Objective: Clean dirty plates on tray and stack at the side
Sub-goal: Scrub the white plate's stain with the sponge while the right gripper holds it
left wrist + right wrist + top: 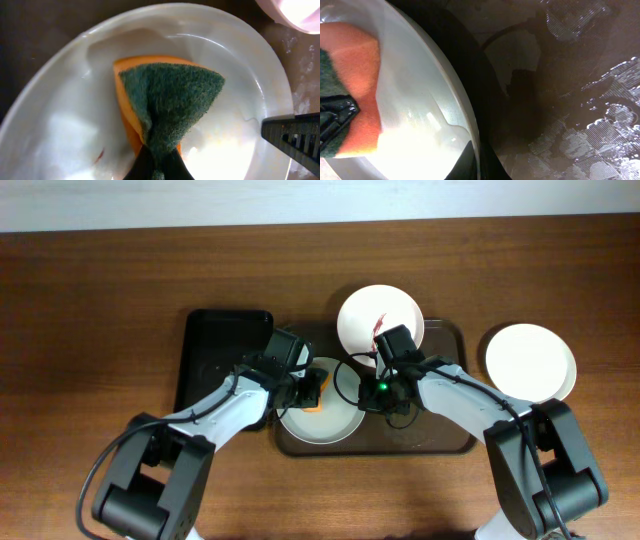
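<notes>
- L gripper [310, 392]: clenched on orange sponge w/ green scrub face [167, 100], pressed into round white plate [60, 120]
- R gripper [356, 390]: pinching same plate's rim
- Plate: on brown tray [435, 438], left part

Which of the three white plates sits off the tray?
The plate at far right, directly on the table; the other two lie on the brown tray.

Sponge [314, 392] in near plate [320, 428] on tray [440, 440]; second plate [365, 320] behind it; third plate [530, 360] right, on table [100, 280].
</notes>
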### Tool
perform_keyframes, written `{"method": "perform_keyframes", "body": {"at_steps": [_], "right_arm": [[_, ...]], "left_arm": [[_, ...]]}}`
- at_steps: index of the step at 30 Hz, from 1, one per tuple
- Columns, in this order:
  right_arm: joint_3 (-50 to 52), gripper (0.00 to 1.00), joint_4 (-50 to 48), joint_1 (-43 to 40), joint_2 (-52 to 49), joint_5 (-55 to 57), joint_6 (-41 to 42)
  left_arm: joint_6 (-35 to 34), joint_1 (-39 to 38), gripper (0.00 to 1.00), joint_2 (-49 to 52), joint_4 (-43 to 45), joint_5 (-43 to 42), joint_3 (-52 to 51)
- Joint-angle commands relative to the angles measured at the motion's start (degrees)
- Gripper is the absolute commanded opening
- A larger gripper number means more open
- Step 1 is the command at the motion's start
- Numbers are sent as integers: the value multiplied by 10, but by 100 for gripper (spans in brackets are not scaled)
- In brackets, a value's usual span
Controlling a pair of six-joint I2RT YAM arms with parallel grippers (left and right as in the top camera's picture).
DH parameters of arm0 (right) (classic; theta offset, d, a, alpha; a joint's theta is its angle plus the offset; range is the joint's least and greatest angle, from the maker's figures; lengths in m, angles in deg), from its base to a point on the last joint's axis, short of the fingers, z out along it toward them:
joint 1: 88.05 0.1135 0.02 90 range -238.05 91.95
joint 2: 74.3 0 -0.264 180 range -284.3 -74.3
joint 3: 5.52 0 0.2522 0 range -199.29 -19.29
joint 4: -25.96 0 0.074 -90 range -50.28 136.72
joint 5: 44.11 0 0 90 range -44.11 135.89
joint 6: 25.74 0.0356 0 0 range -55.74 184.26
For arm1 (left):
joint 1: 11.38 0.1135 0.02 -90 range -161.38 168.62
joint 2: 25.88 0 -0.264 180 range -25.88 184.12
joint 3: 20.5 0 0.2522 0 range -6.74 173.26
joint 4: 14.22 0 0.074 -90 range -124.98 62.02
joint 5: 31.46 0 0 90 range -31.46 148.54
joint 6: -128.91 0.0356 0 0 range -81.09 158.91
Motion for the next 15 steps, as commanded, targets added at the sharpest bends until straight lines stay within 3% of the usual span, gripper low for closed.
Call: {"method": "perform_keyframes", "body": {"at_steps": [1,7,15], "right_arm": [[6,4,5,1,-12,17,-5],[6,4,4,1,-12,17,-5],[6,4,2,1,-12,17,-5]], "left_arm": [[20,-1,0,-49,-17,84,10],[22,-2,0,-55,-58,90,5],[22,-2,0,-53,-47,88,-22]]}}
